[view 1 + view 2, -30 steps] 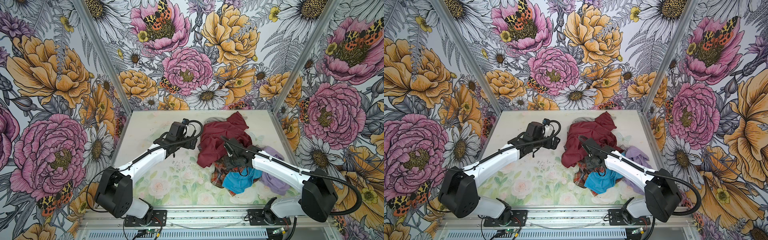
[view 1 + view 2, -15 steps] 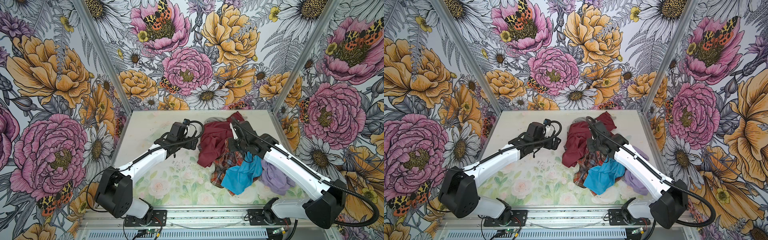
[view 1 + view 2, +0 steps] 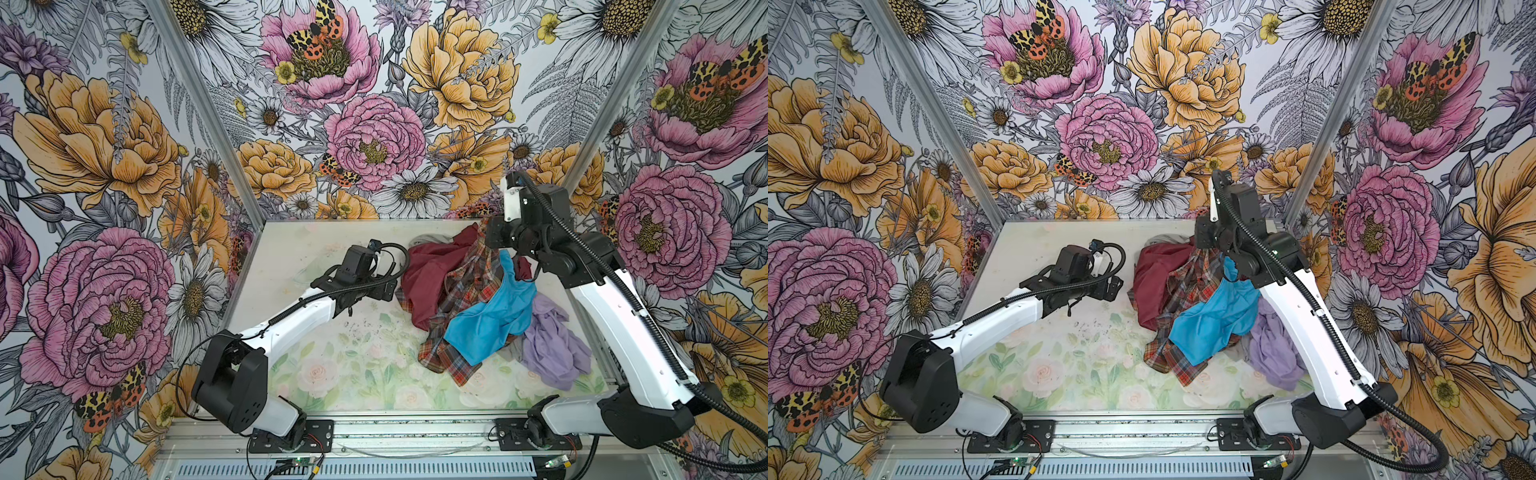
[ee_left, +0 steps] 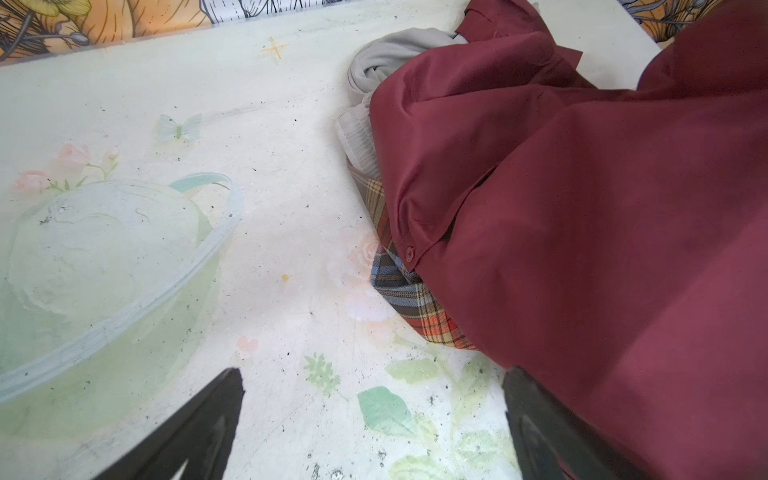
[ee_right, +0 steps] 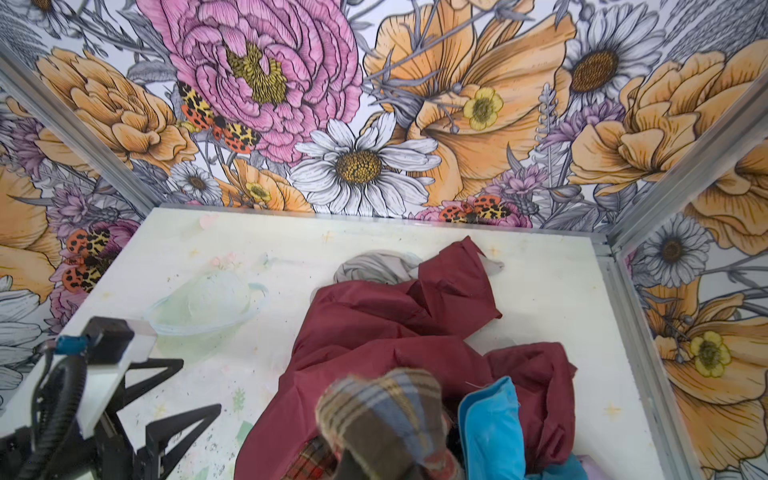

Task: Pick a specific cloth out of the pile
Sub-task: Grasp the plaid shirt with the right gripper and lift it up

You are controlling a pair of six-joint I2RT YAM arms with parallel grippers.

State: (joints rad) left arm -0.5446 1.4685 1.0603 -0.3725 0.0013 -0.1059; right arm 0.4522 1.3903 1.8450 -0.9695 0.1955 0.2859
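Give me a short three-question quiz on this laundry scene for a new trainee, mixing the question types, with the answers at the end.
1. True or false: the right gripper is shut on the plaid shirt.
2. The left gripper is: A) open and empty; B) shut on cloth; C) out of sight.
3. What colour is the garment peeking from under the maroon garment at the far edge of the pile?

Key: 1 true; 2 A; 3 grey, the grey garment.
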